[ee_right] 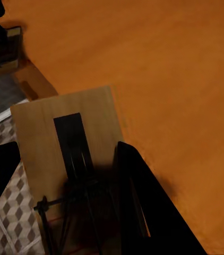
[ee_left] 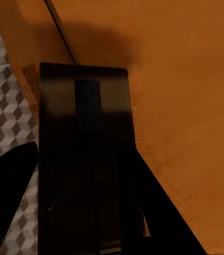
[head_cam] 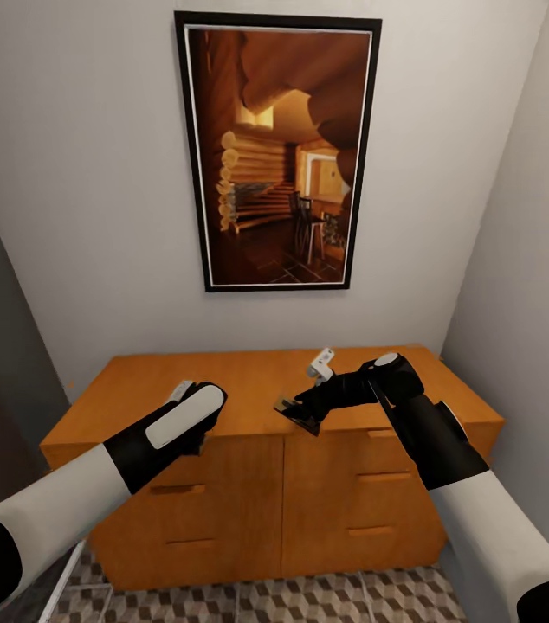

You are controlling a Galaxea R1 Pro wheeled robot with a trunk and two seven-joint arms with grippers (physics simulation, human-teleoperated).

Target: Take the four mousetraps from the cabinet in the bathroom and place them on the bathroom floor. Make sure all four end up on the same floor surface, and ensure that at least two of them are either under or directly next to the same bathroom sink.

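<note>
At the centre of the frame, above the cabinet [head_cam: 248,389], a mousetrap [head_cam: 299,414] is clamped in the right gripper [head_cam: 309,407]; another mousetrap [ee_left: 85,159] is pinched between the left gripper's [head_cam: 190,415] fingers [ee_left: 8,196].

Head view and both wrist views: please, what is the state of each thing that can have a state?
Left gripper: shut on a mousetrap, above the cabinet top.
Left mousetrap: held flat between the fingers.
Right gripper: shut on a mousetrap.
Right mousetrap: held at the cabinet's front edge.
Cabinet: drawers closed.
</note>
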